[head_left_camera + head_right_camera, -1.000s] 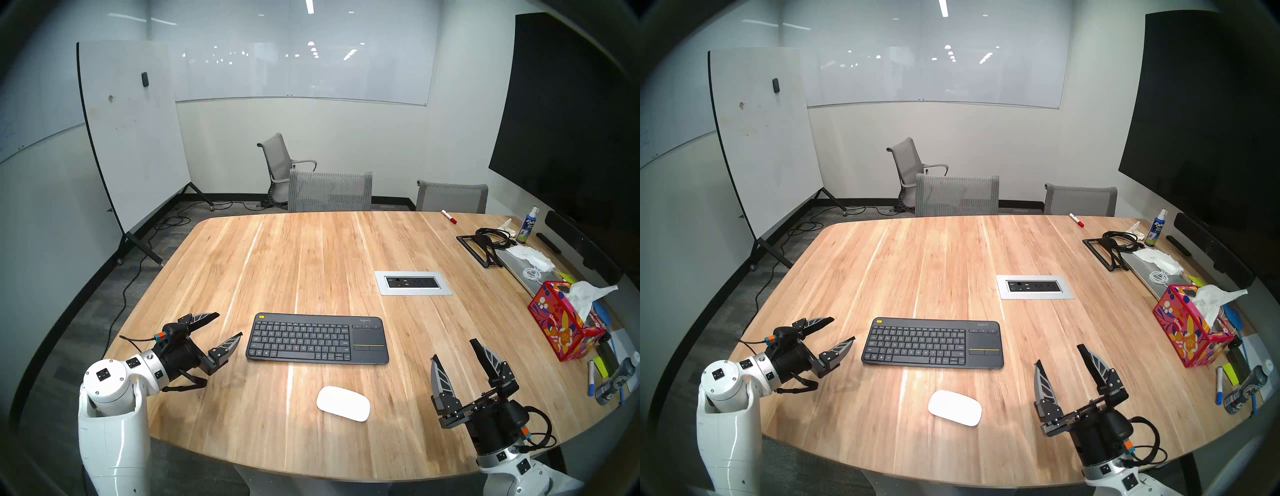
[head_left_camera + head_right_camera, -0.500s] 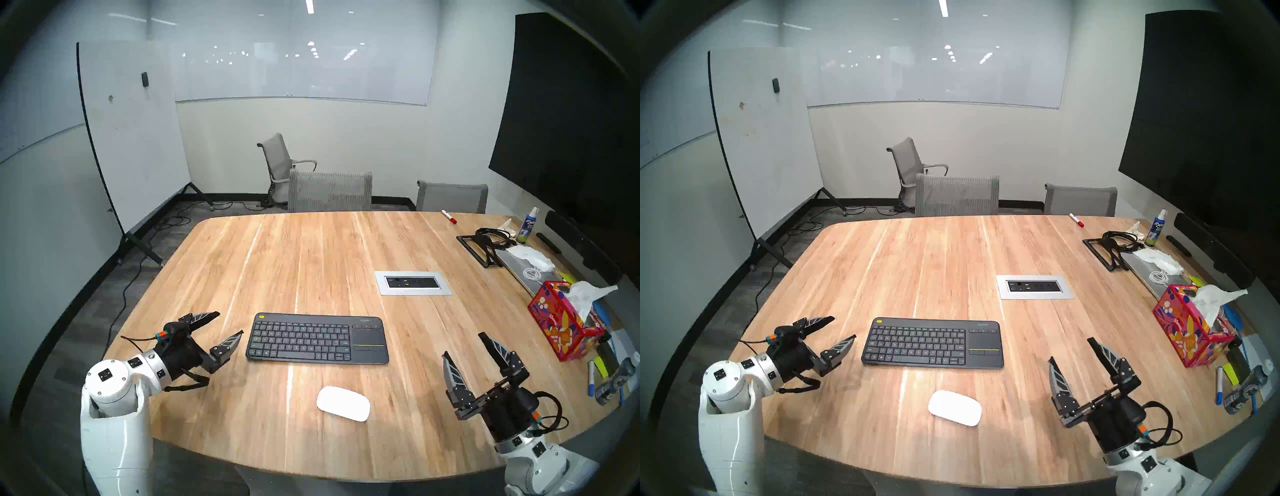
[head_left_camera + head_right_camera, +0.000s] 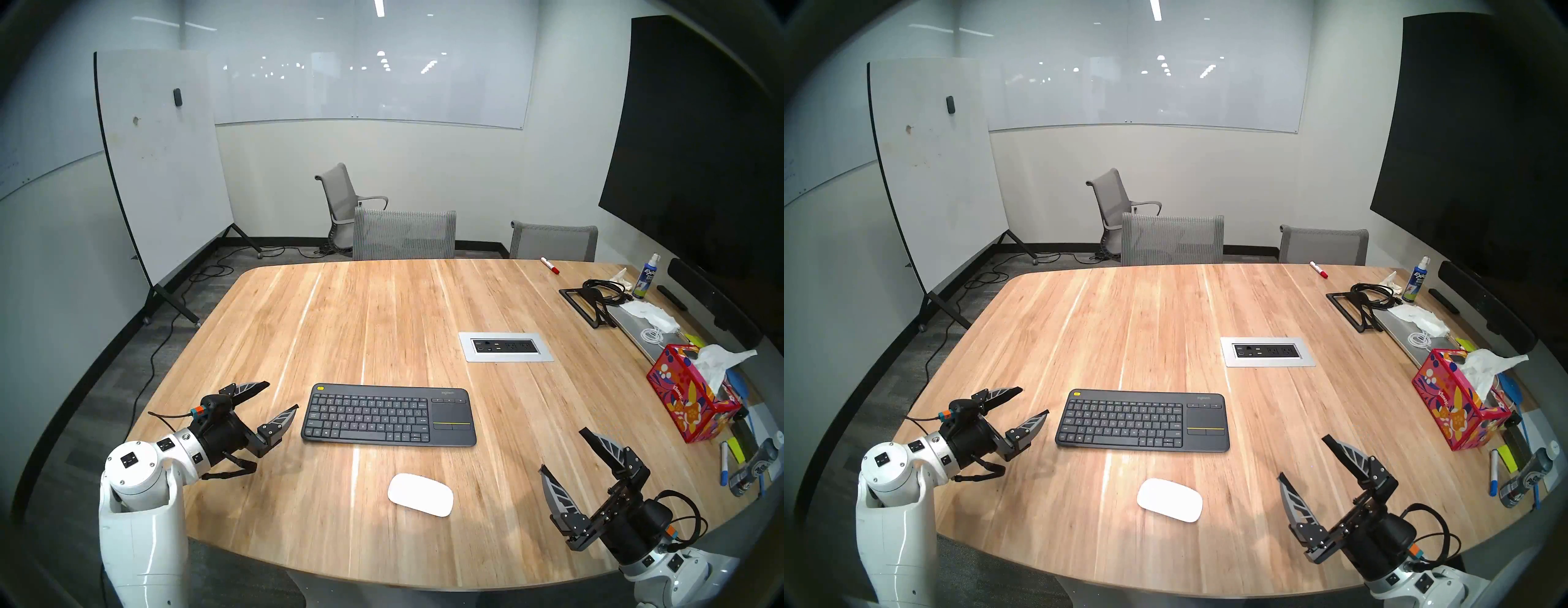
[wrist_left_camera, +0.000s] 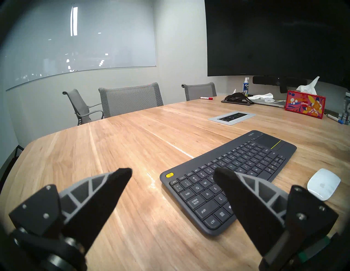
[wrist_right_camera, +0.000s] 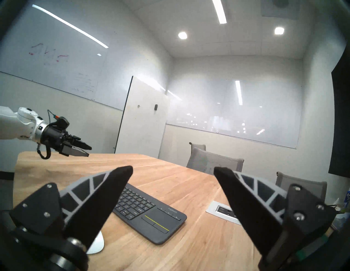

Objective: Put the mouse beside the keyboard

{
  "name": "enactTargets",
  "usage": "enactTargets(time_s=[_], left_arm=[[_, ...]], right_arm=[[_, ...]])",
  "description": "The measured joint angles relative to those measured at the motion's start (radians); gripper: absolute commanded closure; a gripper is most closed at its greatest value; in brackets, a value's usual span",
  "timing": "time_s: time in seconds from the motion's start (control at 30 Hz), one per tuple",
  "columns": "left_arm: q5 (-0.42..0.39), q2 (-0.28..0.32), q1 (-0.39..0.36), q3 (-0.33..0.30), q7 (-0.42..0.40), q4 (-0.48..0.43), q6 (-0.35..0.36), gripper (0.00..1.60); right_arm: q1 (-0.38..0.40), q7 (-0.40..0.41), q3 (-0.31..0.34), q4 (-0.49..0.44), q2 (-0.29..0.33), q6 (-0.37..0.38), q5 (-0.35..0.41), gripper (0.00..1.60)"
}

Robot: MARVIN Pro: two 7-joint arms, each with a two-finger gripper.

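Mouse: glossy white low-domed oval mouse (image 3: 420, 494), untouched on wooden bench (image 3: 382, 314), near dark grey flat keyboard (image 3: 388, 415).
Right tool (image 3: 570, 458): spread, empty, drawn back.
Left tool (image 3: 275, 397): spread, idle.
Meaning: grasp not begun.

We're in a small meeting room: pale walls with a glass whiteboard (image 3: 373, 72), a rolling whiteboard (image 3: 161, 170) on the left, a dark screen (image 3: 695, 148) on the right, three grey mesh chairs (image 3: 405, 234), and grey carpet (image 3: 127, 361) with cables.
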Motion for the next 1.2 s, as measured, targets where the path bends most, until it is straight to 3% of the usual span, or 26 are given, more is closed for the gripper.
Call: enactTargets(time_s=[0.23,0.43,0.87,1.2], left_arm=[[0.000,0.000,0.000,0.000,-0.003,0.000,0.000,0.00],[0.001,0.000,0.000,0.000,-0.005,0.000,-0.001,0.00],[0.002,0.000,-0.001,0.000,-0.007,0.000,-0.001,0.00],[0.002,0.000,-0.001,-0.001,-0.008,0.000,-0.001,0.00]], right_arm=[[-0.026,0.078,0.022,0.046,0.060,-0.009,0.044,0.00],[-0.006,0.124,-0.008,0.055,0.111,-0.005,0.058,0.00],[0.138,0.187,-0.139,0.111,0.207,0.136,0.094,0.00],[0.249,0.241,-0.221,0.160,0.229,0.180,0.118,0.00]])
